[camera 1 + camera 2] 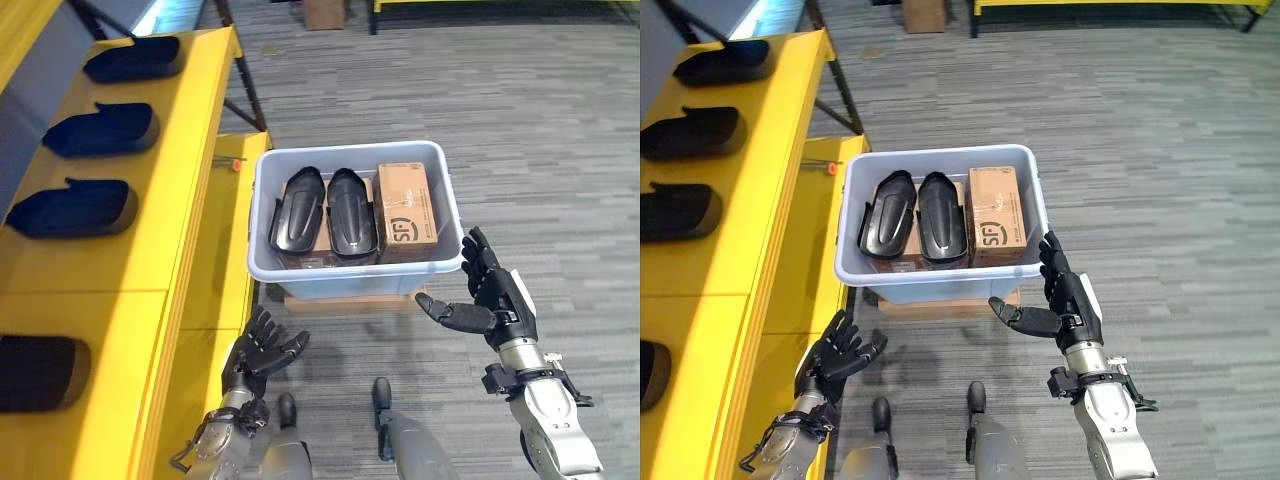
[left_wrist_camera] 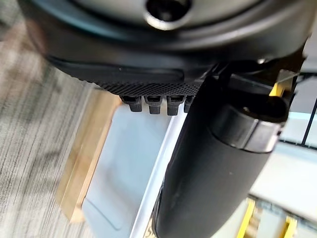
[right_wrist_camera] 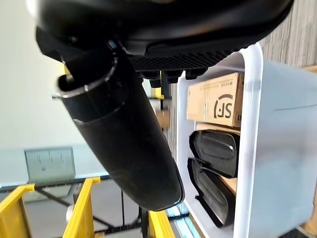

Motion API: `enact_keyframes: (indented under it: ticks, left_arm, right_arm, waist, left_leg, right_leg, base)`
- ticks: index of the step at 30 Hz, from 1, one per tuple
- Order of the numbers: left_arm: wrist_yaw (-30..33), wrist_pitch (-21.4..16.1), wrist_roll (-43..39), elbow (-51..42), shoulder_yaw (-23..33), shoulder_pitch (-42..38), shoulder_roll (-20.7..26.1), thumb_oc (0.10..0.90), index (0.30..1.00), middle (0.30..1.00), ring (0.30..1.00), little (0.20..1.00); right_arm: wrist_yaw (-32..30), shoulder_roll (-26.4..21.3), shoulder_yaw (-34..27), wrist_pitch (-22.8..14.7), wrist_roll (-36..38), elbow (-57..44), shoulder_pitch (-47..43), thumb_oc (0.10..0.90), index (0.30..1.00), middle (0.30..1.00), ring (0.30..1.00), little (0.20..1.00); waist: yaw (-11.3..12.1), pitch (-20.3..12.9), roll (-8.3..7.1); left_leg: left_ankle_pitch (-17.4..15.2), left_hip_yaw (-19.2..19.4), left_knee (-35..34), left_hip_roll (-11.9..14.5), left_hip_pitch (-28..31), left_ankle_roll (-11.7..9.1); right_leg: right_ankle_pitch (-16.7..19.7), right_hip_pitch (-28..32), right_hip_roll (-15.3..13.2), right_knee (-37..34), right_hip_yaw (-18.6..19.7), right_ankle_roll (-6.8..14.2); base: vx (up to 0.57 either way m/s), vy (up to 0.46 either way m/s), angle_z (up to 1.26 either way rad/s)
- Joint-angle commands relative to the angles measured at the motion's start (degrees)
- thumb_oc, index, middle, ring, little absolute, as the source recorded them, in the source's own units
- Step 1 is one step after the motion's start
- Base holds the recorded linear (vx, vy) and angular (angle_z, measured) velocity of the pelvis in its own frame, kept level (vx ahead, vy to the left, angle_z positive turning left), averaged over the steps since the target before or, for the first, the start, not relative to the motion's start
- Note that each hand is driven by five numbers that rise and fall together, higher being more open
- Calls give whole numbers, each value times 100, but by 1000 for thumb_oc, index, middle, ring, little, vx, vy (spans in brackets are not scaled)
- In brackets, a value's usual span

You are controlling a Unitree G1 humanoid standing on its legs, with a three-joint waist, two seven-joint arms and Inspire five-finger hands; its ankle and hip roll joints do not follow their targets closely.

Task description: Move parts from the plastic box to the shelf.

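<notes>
A pale grey plastic box (image 1: pixel 352 276) sits on a low wooden base on the floor. Inside lie two black moulded parts (image 1: pixel 297 211) (image 1: pixel 351 212) side by side and a brown cardboard carton (image 1: pixel 406 212). My right hand (image 1: pixel 490 295) hovers open just off the box's near right corner, thumb pointing toward the box wall. My left hand (image 1: pixel 262 349) hangs open below the box's near left corner, holding nothing. The yellow shelf (image 1: pixel 185 150) on the left carries several black parts (image 1: pixel 72 207). The right wrist view shows the box (image 3: pixel 277 158) with its parts (image 3: pixel 215 151) and carton (image 3: pixel 218 101).
A wooden base (image 1: pixel 345 301) shows under the box. The yellow shelf edge runs close along the box's left side. Grey carpet floor spreads to the right and behind. A cardboard box (image 1: pixel 324 12) stands far back.
</notes>
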Motion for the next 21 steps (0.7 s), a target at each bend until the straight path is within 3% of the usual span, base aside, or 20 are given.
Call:
enact_keyframes:
  ticks: [1,7,15,19,21]
  left_arm:
    - [-107,-502,-84,-738,263,33,247,900,1000,1000,1000,1000]
    - [-27,-497,-97,-764,262,28,341,900,1000,1000,1000,1000]
    - [-23,-481,-106,-783,269,8,374,900,1000,1000,1000,1000]
    - [-79,-465,-119,-811,267,1,395,900,1000,1000,1000,1000]
    - [-180,-424,-142,-823,233,24,433,900,1000,1000,1000,1000]
  right_arm:
    - [130,-90,146,-549,-55,-784,-224,900,1000,1000,1000,1000]
    - [130,-42,256,-492,-110,-825,-237,900,1000,1000,1000,1000]
    - [122,-150,322,-459,-410,-926,-306,900,1000,1000,1000,1000]
    - [80,-431,255,-519,-822,-1124,-536,900,1000,1000,1000,1000]
    - [14,-820,157,-558,-1140,-1221,-931,900,1000,1000,1000,1000]
  waist:
    - [-13,-455,-165]
    - [-50,-439,-241]
    - [-74,-496,-291]
    - [-71,-537,-327]
    - [-55,-532,-368]
  left_leg:
    - [120,2,454,68,-366,-50]
    - [-111,233,563,-70,-329,41]
    - [-172,309,527,-124,-314,75]
    - [-201,324,519,-128,-291,76]
    - [-242,305,564,-121,-293,80]
  right_leg:
    - [-964,645,-447,160,-18,441]
    - [-872,573,-613,118,99,570]
    - [-826,502,-687,84,106,623]
    - [-813,502,-698,57,105,643]
    - [-837,497,-693,96,82,647]
  base:
    - [111,155,-53]
    - [39,89,-9]
    - [13,23,-2]
    - [19,7,-1]
    - [0,0,0]
